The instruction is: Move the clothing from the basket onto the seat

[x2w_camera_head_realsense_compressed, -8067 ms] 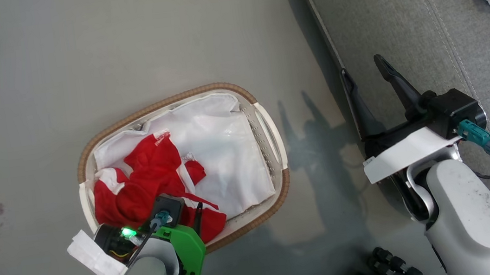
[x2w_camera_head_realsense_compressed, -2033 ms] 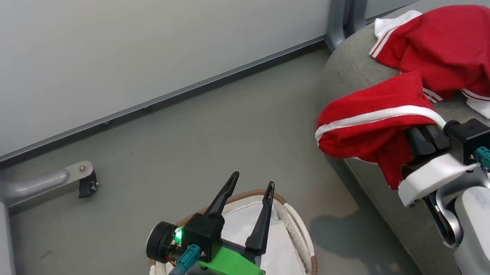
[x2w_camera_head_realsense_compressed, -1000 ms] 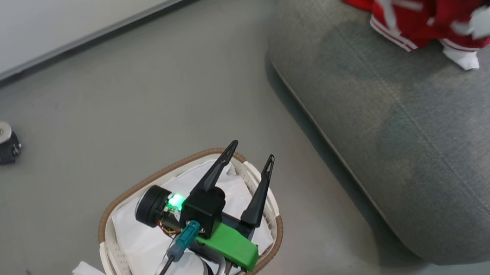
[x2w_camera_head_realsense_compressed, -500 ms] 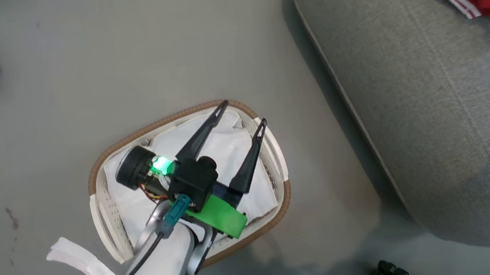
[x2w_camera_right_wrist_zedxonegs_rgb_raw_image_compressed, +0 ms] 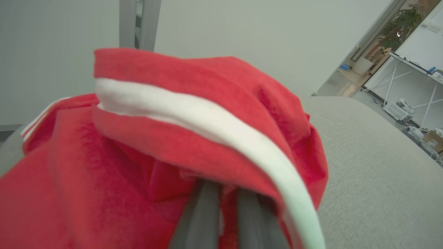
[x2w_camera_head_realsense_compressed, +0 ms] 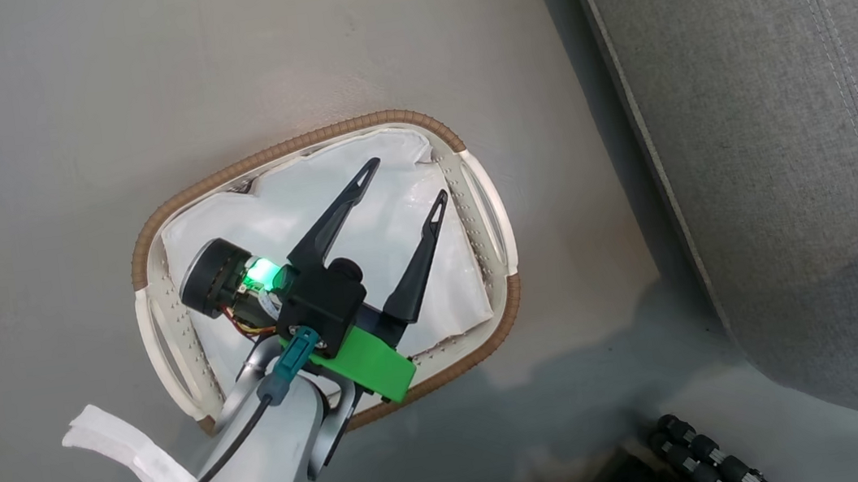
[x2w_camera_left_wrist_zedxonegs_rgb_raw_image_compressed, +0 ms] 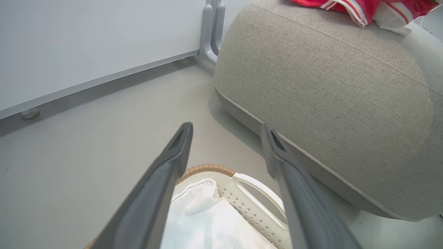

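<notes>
Left jaws: your left gripper (x2w_camera_head_realsense_compressed: 405, 181) spread wide, empty, above the basket (x2w_camera_head_realsense_compressed: 302, 138) and its white liner (x2w_camera_head_realsense_compressed: 286, 209).
Right jaws: your right gripper (x2w_camera_right_wrist_zedxonegs_rgb_raw_image_compressed: 226, 190) clenched on red clothing (x2w_camera_right_wrist_zedxonegs_rgb_raw_image_compressed: 193, 138) over the seat (x2w_camera_head_realsense_compressed: 778, 149).

Tips of the right end effector (x2w_camera_right_wrist_zedxonegs_rgb_raw_image_compressed: 225, 193) buried under blurred clothing (x2w_camera_right_wrist_zedxonegs_rgb_raw_image_compressed: 173, 138); in the head view, just a cropped corner of it at top right; basket (x2w_camera_head_realsense_compressed: 152, 250) rim partly behind the left arm (x2w_camera_head_realsense_compressed: 261, 474)
</notes>
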Motion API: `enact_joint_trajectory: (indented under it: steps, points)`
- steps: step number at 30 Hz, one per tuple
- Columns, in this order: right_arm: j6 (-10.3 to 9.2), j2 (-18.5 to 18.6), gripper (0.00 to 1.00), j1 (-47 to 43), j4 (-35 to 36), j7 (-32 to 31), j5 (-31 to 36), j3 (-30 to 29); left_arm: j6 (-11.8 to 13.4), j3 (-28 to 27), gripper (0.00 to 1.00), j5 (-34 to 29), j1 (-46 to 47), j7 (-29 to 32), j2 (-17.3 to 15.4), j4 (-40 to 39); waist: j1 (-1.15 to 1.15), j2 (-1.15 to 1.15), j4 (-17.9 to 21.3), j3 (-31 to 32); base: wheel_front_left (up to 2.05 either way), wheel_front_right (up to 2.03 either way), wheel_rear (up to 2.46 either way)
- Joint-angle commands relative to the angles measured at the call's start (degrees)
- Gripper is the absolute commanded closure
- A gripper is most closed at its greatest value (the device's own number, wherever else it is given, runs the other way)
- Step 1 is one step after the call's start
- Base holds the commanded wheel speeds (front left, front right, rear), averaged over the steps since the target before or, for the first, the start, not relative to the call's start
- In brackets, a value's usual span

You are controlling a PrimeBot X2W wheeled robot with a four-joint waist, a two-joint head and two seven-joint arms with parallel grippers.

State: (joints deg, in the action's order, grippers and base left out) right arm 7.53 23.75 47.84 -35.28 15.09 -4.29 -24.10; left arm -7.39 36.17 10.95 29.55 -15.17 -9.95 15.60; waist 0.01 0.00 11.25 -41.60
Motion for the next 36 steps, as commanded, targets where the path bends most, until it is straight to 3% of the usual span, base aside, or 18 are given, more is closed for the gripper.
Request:
enact_joint_trajectory:
  steps: [1,2,3,4,5,21,36]
  points:
    - [-0.08,-0.44,0.71,-1.33,0.36,0.12,0.54,-0.60,-0.16,0.04,0.00,-0.30,0.08,0.05,-0.31,0.21,-0.01,0.00,0.11,0.13,0.00,0.00,0.00]
    - [-0.08,-0.83,0.61,-1.82,0.60,0.12,0.72,-0.85,-0.16,0.06,0.00,-0.24,0.01,0.05,-0.28,0.28,-0.01,0.00,0.19,0.27,0.00,0.00,0.00]
    - [-0.08,-1.27,0.38,-2.39,0.96,0.12,0.99,-1.12,-0.16,0.07,0.00,-0.18,-0.10,0.05,-0.23,0.45,-0.01,0.00,0.33,0.54,0.00,0.00,0.00]
    - [-0.08,-1.61,0.05,-2.84,1.32,0.12,1.08,-1.24,-0.16,0.08,0.00,-0.12,-0.18,0.05,-0.20,0.51,-0.01,0.00,0.46,0.73,0.00,0.00,0.00]
    - [-0.08,-2.15,0.00,-3.28,1.85,0.12,1.31,-1.33,-0.16,-0.01,0.00,-0.05,-0.29,0.05,-0.25,0.60,-0.01,0.00,0.69,0.99,0.00,0.00,0.00]
    - [-0.08,-9.78,0.00,-18.30,12.17,0.12,4.01,-0.25,-0.16,-0.98,0.00,1.55,-3.20,0.05,1.39,1.04,-0.01,0.00,1.55,10.40,0.00,0.00,0.00]
    - [-0.08,-7.59,0.00,-21.59,15.60,0.11,5.35,3.32,-0.14,-8.07,0.00,3.63,-9.16,0.06,5.70,1.22,-0.01,0.00,-4.17,23.56,0.00,0.00,0.00]
